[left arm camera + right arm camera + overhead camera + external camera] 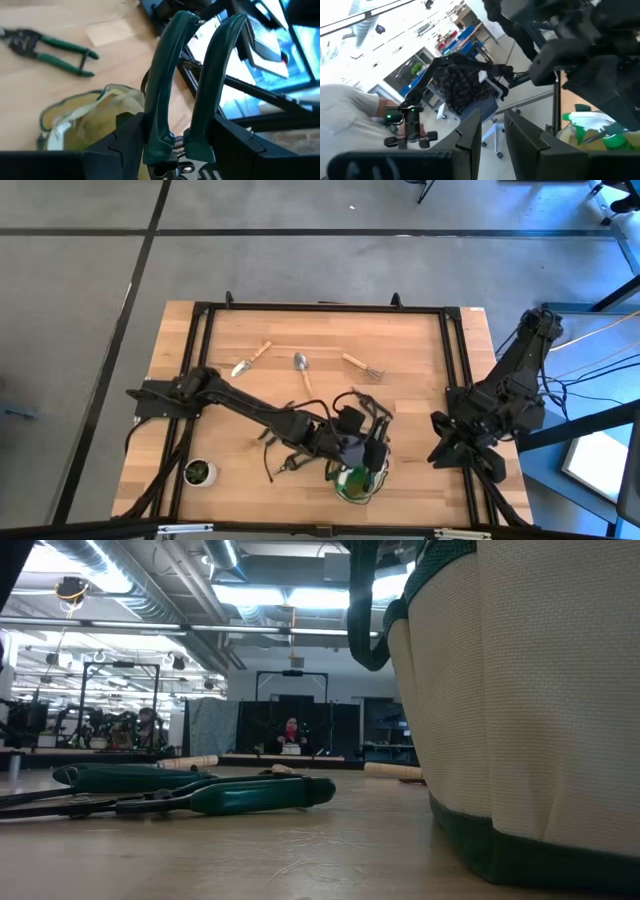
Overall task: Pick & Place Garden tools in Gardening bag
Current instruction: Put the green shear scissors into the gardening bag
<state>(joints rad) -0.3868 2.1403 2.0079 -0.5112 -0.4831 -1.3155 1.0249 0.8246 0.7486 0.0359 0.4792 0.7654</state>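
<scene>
Right now the left hand (352, 448) is hovering directly over the open gardening bag (357, 480) near the counter's (420, 370) front edge, gripping a pair of green-handled shears (192, 85) with its fingers closed around them, handles pointing up and away from the bag's mouth below. Releasing them looks like the next step. Another pair of shears (283, 463) is lying just beside the bag. The right hand (452, 442) is waiting well apart at the counter's edge, fingers slightly parted and empty.

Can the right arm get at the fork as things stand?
Probably yes: the fork lies bare on the table, nothing stands between it and the right arm, and the left arm is over the bag.
</scene>
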